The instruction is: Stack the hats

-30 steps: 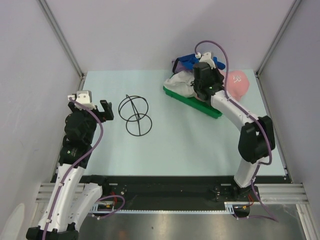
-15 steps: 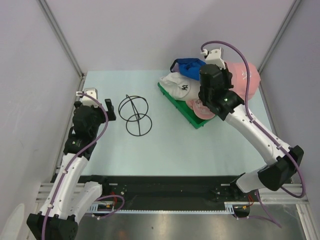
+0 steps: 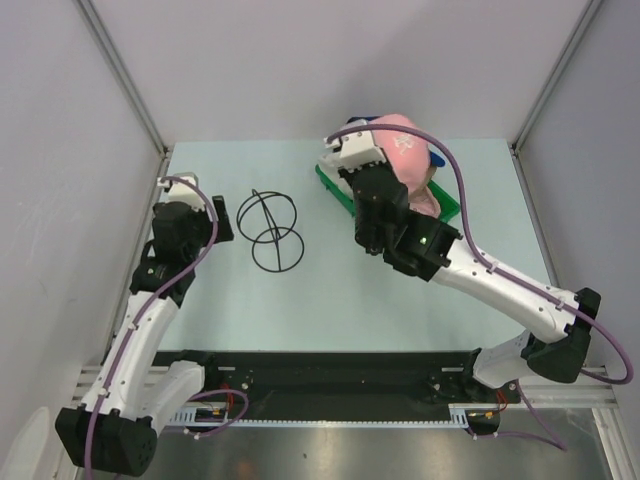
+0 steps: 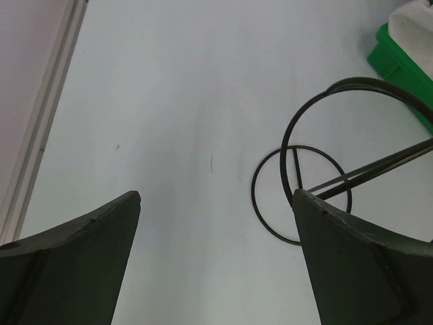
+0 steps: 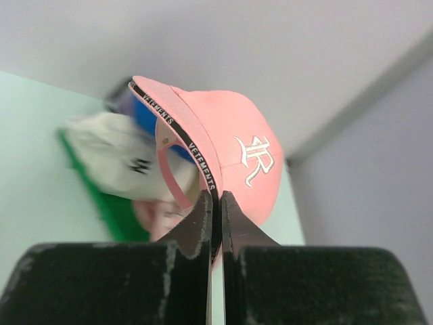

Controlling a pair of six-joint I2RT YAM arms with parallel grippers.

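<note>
Pink hat [image 5: 237, 156] is clamped by its black-banded rim between the right hand's [image 5: 215, 200] closed fingers, with the crown rising just beyond the fingertips. Past it, blurred, a white hat [image 5: 111, 156] and a blue hat [image 5: 145, 122] sit by the green tray [image 3: 447, 208]. Left hand [image 4: 215, 196] hangs wide open over the desk [image 4: 169, 101], wire stand [image 4: 295, 166] just ahead of its right finger.

The left arm [image 3: 140, 340] and right arm [image 3: 500, 285] have white link shells and black joint housings, each with a looping purple cable [image 3: 212, 225]. The left gripper [image 4: 216, 196] has dark, wedge-shaped fingers [image 4: 74, 264]; the right gripper [image 5: 216, 196] has black, straight-edged ones.
</note>
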